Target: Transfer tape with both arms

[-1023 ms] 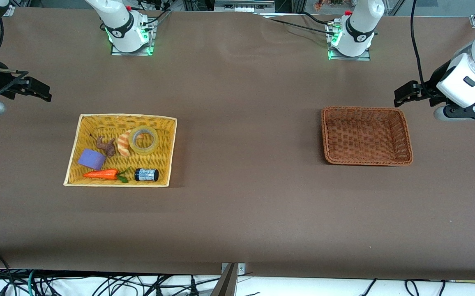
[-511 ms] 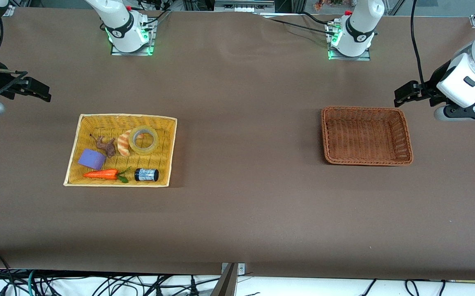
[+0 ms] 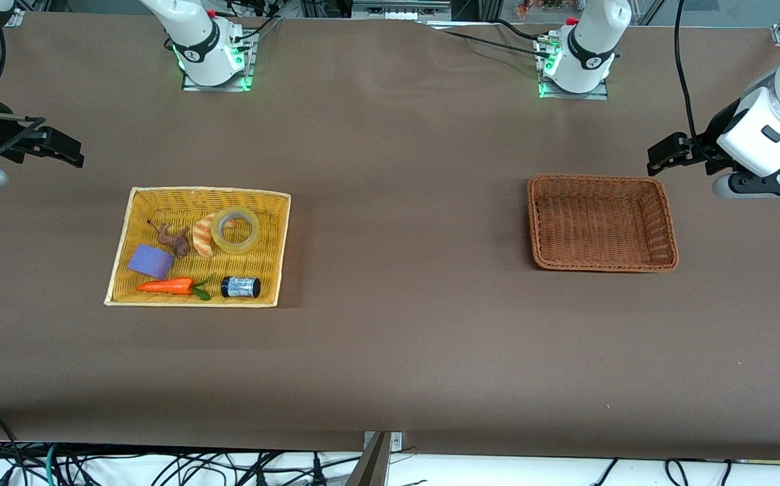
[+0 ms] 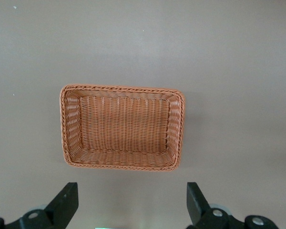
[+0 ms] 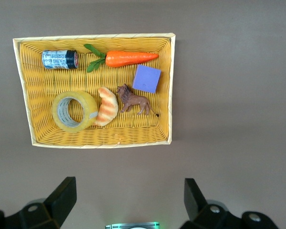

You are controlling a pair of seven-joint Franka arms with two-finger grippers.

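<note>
While both arms hang raised at the two ends of the counter [image 3: 390, 351], nothing is gripped yet. The tape [image 3: 235, 231] lies flat, hole upward, in the yellow basket [image 3: 282, 250] toward the right arm's end, in the half of that basket nearer the robot bases. It touches the croissant [image 3: 204, 235]; the black cylinder [image 3: 240, 287] lies nearer the front edge, apart from it.

Right pincer [image 3: 66, 152]: fingers spread wide in its wrist view, empty, over bare counter near the end edge, beside the basket's base-side corner. The tape lies from it toward the counter's middle and front edge. This arm is clearly the nearer one, so I judge it should pick first.

Left pincer [image 3: 661, 156]: also wide and empty, over the counter beside the empty brown basket [image 3: 666, 223].

A ring has no long axis; gripping across one wall looks workable.

Both pincers' fingertips are in view in the wrist views; the croissant side of the tape's wall is crowded.
</note>
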